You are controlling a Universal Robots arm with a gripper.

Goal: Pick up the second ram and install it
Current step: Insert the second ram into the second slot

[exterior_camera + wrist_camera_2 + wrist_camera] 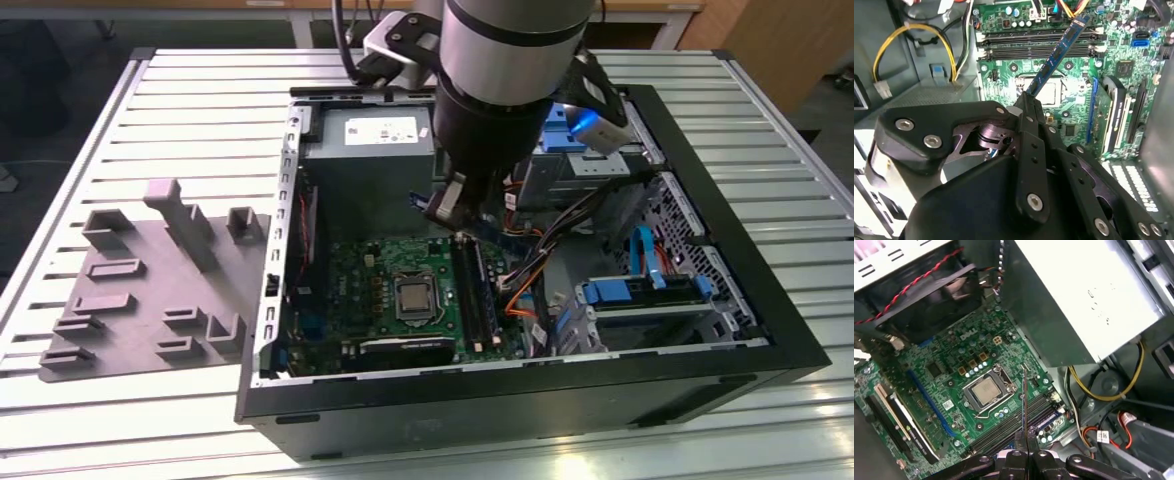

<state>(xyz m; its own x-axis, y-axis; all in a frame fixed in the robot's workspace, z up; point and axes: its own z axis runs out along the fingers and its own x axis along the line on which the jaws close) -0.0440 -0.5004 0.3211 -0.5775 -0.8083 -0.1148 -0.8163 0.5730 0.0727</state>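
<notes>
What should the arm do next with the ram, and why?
Probably turn the ram to lie along the slots. The fingers hold it by one end above the motherboard, and in the second wrist view it looks angled across them.

second ram [1058, 54]: dark blue | motherboard [1004, 66]: green | tray [123, 312]: grey | pincer [1027, 106]: black | cable [919, 26]: yellow | case [534, 402]: black
</notes>
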